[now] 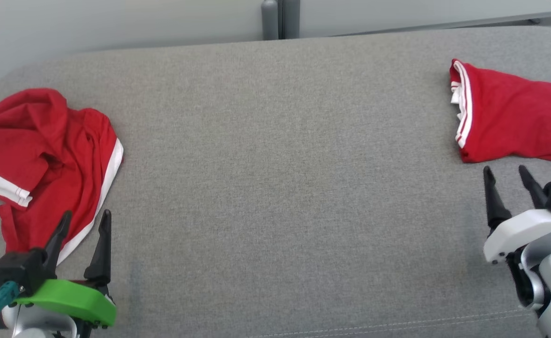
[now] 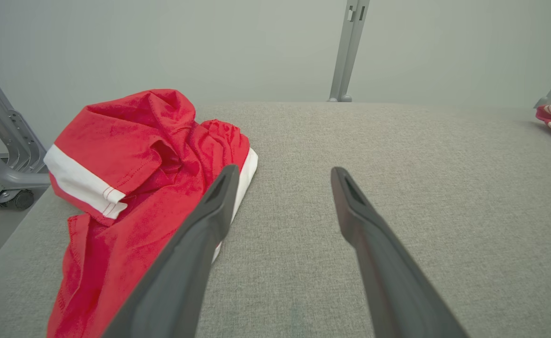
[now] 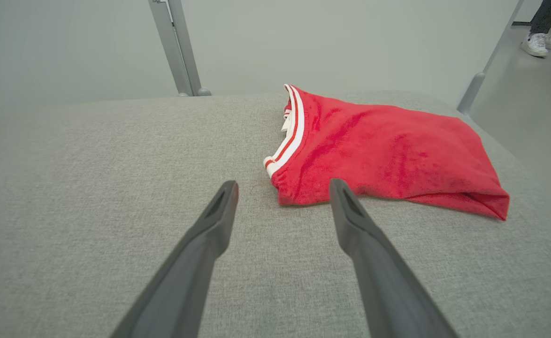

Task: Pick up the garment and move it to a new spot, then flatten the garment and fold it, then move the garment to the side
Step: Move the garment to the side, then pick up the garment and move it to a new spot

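Observation:
A crumpled red garment with white stripes (image 1: 45,155) (image 2: 134,178) lies in a heap at the table's left edge. My left gripper (image 1: 84,220) (image 2: 282,176) stands open just in front of it, its left finger over the garment's white-edged hem. A second red garment with a white-striped collar (image 1: 515,117) (image 3: 378,150) lies folded flat at the right edge. Just short of its near edge, my right gripper (image 1: 508,171) (image 3: 282,188) is open, holding nothing.
The grey fabric-covered table (image 1: 280,164) stretches between the two garments. A grey post (image 1: 271,19) stands behind its far edge. A metal frame with a caster (image 2: 8,188) stands off the left side. A person's shoe (image 3: 536,44) is on the floor far right.

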`<state>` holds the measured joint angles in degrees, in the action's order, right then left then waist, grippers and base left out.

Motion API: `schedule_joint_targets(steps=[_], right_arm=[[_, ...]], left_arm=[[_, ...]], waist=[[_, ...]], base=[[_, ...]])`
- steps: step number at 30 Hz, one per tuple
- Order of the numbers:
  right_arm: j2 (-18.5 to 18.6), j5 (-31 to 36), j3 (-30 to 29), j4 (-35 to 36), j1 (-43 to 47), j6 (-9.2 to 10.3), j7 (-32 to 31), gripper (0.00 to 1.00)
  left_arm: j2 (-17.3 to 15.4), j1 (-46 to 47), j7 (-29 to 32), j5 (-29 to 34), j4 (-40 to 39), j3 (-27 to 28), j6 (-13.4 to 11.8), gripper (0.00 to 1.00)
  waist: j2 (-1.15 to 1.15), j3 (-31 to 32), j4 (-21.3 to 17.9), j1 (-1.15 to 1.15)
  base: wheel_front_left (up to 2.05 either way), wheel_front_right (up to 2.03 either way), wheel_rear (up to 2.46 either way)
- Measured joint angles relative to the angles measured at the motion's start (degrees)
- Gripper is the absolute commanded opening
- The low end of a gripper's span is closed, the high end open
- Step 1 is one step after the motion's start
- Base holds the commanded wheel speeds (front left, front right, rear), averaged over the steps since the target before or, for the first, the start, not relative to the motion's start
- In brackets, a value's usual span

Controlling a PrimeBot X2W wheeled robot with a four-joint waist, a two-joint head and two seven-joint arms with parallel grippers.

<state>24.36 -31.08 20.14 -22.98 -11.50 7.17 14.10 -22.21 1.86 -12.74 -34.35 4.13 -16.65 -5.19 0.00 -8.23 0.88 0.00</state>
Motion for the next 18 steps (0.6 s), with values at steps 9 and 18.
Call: schedule_joint_targets(steps=[9,18], right_arm=[[-2.52,4.78,-0.21,2.20,6.91,0.01,0.24,1.00],[-2.53,8.91,-4.47,6.69,8.30,0.01,0.26,1.00]], left_arm=[[0.87,-5.09,-0.49,-0.01,0.94,-0.23,-0.21,1.00],[0.88,-5.09,-0.52,0.43,-0.07,-0.31,-0.21,1.00]], waist=[[0.00,6.73,-1.90,0.00],[0.00,8.93,-0.19,0.00]], base=[[0.00,0.00,0.00],[0.00,0.00,0.00]])
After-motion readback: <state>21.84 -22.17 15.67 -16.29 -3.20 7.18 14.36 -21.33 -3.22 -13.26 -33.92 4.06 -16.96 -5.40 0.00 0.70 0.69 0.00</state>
